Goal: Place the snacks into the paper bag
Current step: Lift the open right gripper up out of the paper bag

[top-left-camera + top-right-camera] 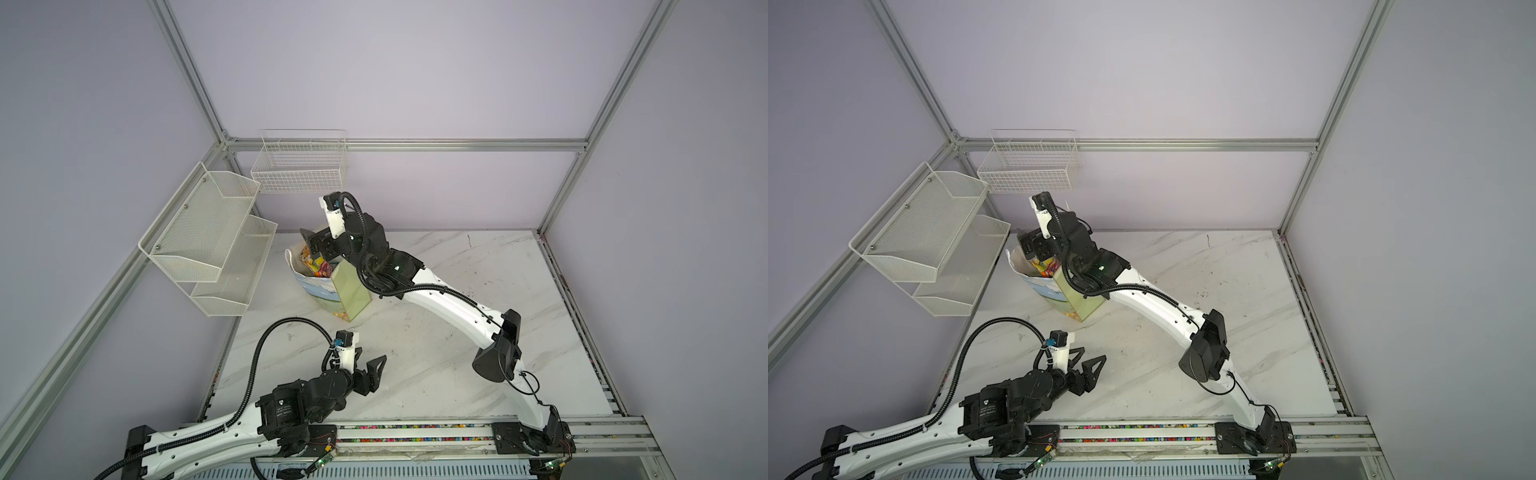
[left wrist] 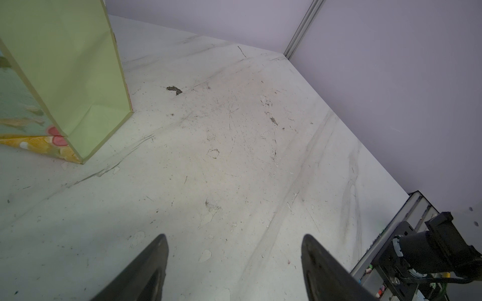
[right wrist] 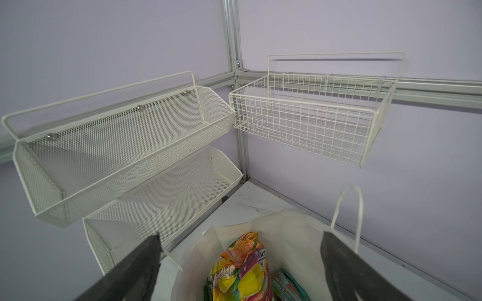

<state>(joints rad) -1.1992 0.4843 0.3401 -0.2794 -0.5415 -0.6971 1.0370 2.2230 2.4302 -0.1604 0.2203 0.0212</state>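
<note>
- The right gripper [image 3: 241, 232] hangs over the open bag [image 3: 287, 224], its jaws wide apart and holding nothing.
- The orange snack [image 3: 242, 263] lies inside the bag, just below and between the fingers, beside a teal packet [image 3: 287, 286].
- To finish this step well, I think the gripper should rise straight up, so no finger catches the rim or the handle [image 3: 360, 216].
- The left gripper [image 2: 234, 234] is also apart and empty, over the table [image 2: 234, 156] near the bag.

So the right gripper [image 1: 1034, 248] hangs over the paper bag [image 1: 1047, 293], colourful snack packets [image 1: 1045, 266] inside. The left gripper [image 1: 1087, 360] is spread wide above the marble table [image 1: 1225, 270].
</note>
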